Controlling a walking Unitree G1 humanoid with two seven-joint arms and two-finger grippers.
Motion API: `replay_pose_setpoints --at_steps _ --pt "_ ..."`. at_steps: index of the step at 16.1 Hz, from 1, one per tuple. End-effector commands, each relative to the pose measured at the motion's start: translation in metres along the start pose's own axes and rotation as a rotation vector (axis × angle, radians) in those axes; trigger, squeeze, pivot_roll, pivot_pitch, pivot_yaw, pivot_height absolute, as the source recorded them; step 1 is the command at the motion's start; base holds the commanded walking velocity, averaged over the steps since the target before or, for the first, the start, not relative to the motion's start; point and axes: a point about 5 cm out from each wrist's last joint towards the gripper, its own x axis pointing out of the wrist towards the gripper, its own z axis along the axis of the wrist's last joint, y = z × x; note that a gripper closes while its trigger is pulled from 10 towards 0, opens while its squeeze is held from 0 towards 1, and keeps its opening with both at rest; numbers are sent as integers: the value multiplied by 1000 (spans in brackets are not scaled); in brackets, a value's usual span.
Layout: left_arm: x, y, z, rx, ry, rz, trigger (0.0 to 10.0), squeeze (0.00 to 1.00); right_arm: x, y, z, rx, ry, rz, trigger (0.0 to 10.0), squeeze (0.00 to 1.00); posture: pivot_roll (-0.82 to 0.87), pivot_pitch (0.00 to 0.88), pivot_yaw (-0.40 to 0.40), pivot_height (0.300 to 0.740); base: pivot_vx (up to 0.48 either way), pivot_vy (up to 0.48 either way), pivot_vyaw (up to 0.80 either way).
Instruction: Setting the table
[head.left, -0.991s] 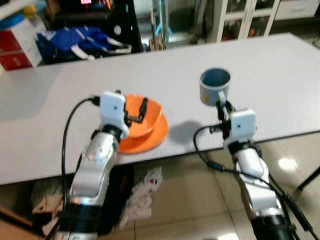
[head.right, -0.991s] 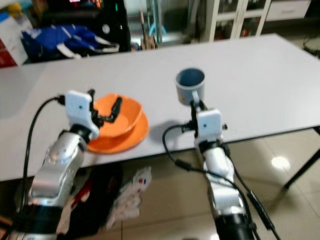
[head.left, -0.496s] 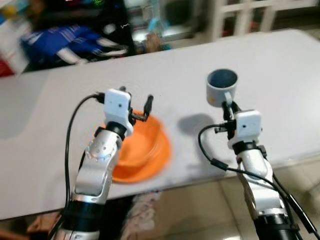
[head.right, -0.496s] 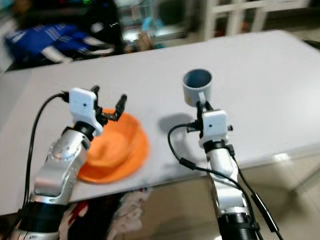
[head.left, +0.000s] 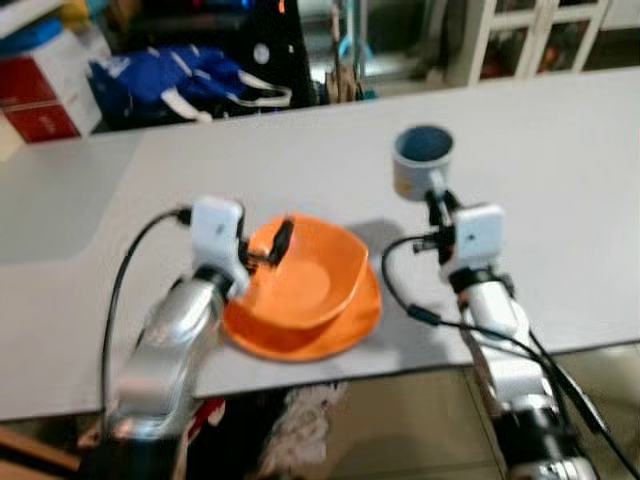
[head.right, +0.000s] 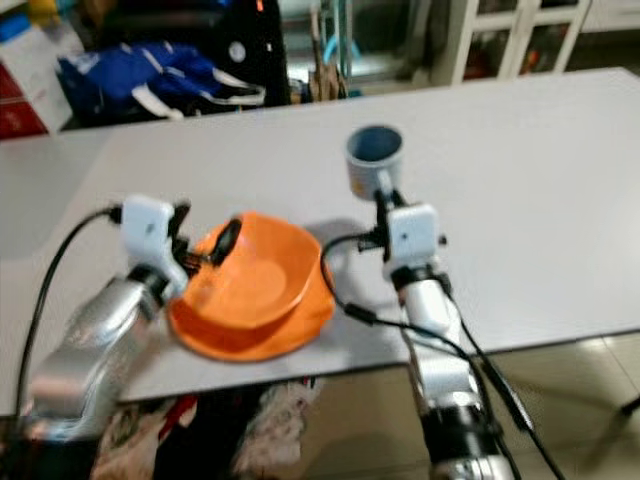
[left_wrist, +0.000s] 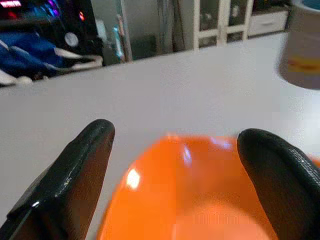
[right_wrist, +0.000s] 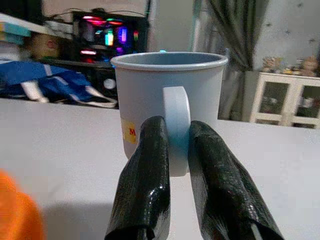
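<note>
On the grey table (head.left: 560, 150), near its front edge, an orange bowl (head.left: 315, 280) sits tilted inside an orange plate (head.left: 340, 330). Left gripper (head.left: 262, 247) is at the bowl's left rim, fingers spread wide; in the left wrist view the two black fingers (left_wrist: 75, 175) stand well apart with the bowl between them, contact with the rim unclear. Right gripper (right_wrist: 172, 165) is pinched tight on the handle of a pale blue mug (head.left: 422, 160), fingers (right_wrist: 147, 175) clamped either side of the handle. Mug is upright, mouth up, yellow label on its side, to the right of the bowl and farther back over the table; cannot tell whether its base touches the table. Behind the table: blue bag (head.left: 165, 80), red box (head.left: 40, 95), white cabinet (head.left: 520, 35). Head views slightly blurred.
</note>
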Motion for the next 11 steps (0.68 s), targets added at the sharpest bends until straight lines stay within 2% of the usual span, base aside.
replay_pose_setpoints --at_steps 1,3,4,5,7,8,9,10,11 --pt "-7 7 6 2 -10 2 10000 0 4 2 3 6 -19 10 0 0 -93 0 132 740 0 0 0" --pt "-35 -3 -19 146 -17 -64 10000 0 11 0 -4 3 1 10 0 0 -66 0 127 740 0 0 0" --pt "-39 -6 -30 223 -20 -75 10000 0 14 0 -8 2 12 10 0 0 -57 0 124 740 0 0 0" --pt "-41 -6 -34 238 -15 -66 10000 0 15 0 -10 3 19 11 0 0 -58 0 124 740 0 0 0" --pt "-40 -4 -34 204 -12 -40 10000 0 17 0 -14 -2 32 15 0 0 -57 0 122 740 0 0 0" --pt "-38 -5 -31 141 -1 -28 10000 0 19 0 -19 -12 50 16 0 0 -58 0 123 740 0 0 0" --pt "-38 -5 -31 141 -1 -28 10000 0 19 0 -19 -12 50 16 0 0 -58 0 123 740 0 0 0" --pt "-39 -10 -29 53 18 -31 10000 0 21 1 -23 -20 63 18 0 0 -57 0 122 740 0 0 0" --pt "-39 -12 -25 10 3 -40 10000 0 22 1 -25 -22 69 18 0 0 -53 0 120 740 0 0 0"
